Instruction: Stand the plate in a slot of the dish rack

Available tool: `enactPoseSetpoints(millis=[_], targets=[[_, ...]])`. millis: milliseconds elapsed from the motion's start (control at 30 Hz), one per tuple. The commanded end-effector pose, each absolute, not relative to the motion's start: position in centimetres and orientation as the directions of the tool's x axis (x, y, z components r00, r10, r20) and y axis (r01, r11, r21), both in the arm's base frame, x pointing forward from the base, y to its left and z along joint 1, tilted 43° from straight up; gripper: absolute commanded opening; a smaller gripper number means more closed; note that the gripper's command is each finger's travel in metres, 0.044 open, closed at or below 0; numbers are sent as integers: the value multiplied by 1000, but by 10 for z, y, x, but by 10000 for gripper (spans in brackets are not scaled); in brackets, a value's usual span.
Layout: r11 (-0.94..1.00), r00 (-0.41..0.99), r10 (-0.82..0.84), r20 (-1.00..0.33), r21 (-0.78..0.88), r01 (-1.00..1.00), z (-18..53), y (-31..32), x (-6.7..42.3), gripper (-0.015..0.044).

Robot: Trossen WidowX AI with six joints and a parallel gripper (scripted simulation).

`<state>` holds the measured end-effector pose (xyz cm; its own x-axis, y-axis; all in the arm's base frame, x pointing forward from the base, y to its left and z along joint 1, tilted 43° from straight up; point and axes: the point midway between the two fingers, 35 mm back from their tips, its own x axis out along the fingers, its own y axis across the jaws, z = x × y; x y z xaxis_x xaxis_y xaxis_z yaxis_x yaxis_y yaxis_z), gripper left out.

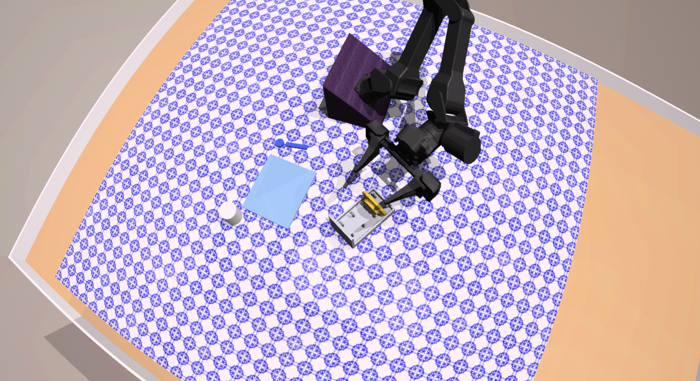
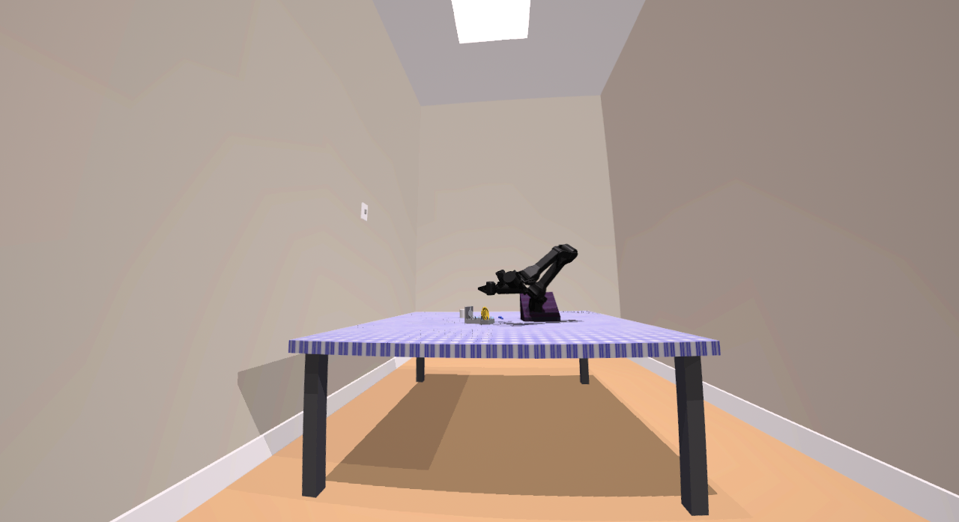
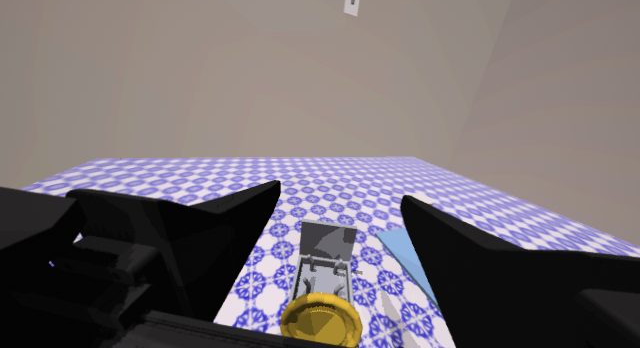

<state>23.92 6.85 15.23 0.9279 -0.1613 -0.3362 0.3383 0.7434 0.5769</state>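
Note:
The yellow plate (image 1: 371, 204) (image 2: 485, 312) (image 3: 321, 323) stands upright on its edge between the rails at the near end of the grey dish rack (image 1: 352, 226) (image 3: 327, 240). My gripper (image 1: 365, 194) (image 2: 481, 289) (image 3: 339, 193) is open and empty. It hangs above the plate, with its fingers spread wide and clear of it on both sides. In the wrist view the plate sits low between the two black fingers, with the rack stretching away behind it.
A dark purple wedge block (image 1: 354, 85) (image 2: 539, 306) stands at the arm's base. A light blue sheet (image 1: 279, 188) (image 3: 405, 253) lies left of the rack, with a blue spoon (image 1: 289, 144) behind it and a white cup (image 1: 229, 213) at its front corner.

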Motion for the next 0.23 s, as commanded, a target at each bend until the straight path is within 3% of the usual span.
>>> enactPoseSetpoints(millis=[0,200], targets=[[783,910,-172,-377,508,358,150,65,244,400],[853,853,-205,-480,340,396,140,55,254,400]])
